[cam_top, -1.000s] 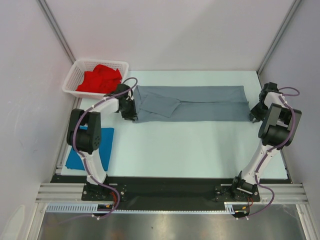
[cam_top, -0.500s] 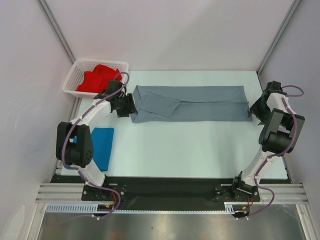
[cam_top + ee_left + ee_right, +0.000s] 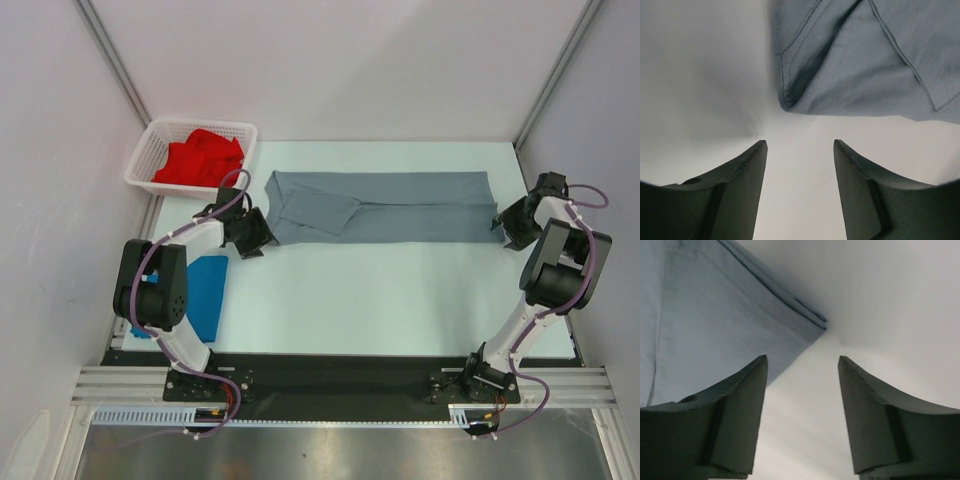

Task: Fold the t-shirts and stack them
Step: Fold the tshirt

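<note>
1. Grey t-shirt [image 3: 385, 207] lies as a long folded band on the table, its two ends just ahead of the left gripper [image 3: 800, 144] and the right gripper [image 3: 802, 360].
2. We see both grippers released, jaws apart and nothing between them, each facing a corner of the cloth without touching it.
3. Behind the left gripper, by its arm's base, the blue t-shirt [image 3: 212, 290] lies flat; we judge it folded.
4. Beyond the left gripper, the red t-shirt [image 3: 200, 158] sits crumpled in the basket [image 3: 143, 165].
5. We judge what is left: shorten the grey band, stack it, then fold the red.
</note>
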Available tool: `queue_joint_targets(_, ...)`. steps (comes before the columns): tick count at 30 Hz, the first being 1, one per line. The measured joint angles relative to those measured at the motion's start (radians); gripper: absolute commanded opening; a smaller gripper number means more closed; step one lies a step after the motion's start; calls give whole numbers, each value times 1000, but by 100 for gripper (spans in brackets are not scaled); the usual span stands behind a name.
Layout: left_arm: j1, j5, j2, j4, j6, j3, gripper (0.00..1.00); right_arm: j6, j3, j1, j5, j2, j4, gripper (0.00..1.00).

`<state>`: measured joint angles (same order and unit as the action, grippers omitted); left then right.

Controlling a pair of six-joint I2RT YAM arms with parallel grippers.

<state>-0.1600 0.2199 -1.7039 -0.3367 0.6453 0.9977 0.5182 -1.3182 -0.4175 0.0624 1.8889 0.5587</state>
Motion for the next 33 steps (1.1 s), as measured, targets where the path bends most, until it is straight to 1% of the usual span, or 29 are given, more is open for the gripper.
queue_joint_targets(2, 0, -9, 0, 15, 25, -5, 60, 22, 3, -2, 7, 0, -23, 54)
queue_joint_targets(7, 0, -37, -2, 46, 98, -27, 59, 67, 39, -3, 23, 3, -77, 47)
queue_joint_targets(9, 0, -43, -16, 53, 118, -35, 57, 79, 48, -3, 27, 13, -85, 43)
queue_joint_targets(19, 0, -40, -70, 104, 172, -1, 48, 101, 55, -3, 37, 34, -119, 40)
queue_joint_targets(25, 0, -45, -83, 116, 177, 5, 41, 104, 51, -3, 32, 40, -118, 35)
queue_joint_targets(26, 0, -49, -86, 119, 179, 6, 40, 107, 48, -3, 32, 42, -118, 31)
queue_joint_targets(28, 0, -53, -93, 120, 176, 13, 34, 109, 44, -3, 29, 48, -118, 27)
queue_joint_targets(29, 0, -53, -99, 121, 176, 17, 32, 110, 42, -3, 29, 50, -117, 21)
queue_joint_targets(30, 0, -55, -105, 123, 176, 23, 27, 110, 42, -3, 25, 51, -117, 16)
queue_joint_targets(31, 0, -56, -110, 124, 175, 28, 24, 110, 41, -3, 24, 53, -117, 12)
queue_joint_targets(32, 0, -58, -117, 126, 175, 33, 21, 109, 41, -3, 23, 53, -116, 4)
queue_joint_targets(33, 0, -60, -122, 127, 174, 37, 16, 106, 41, -3, 22, 55, -116, 0)
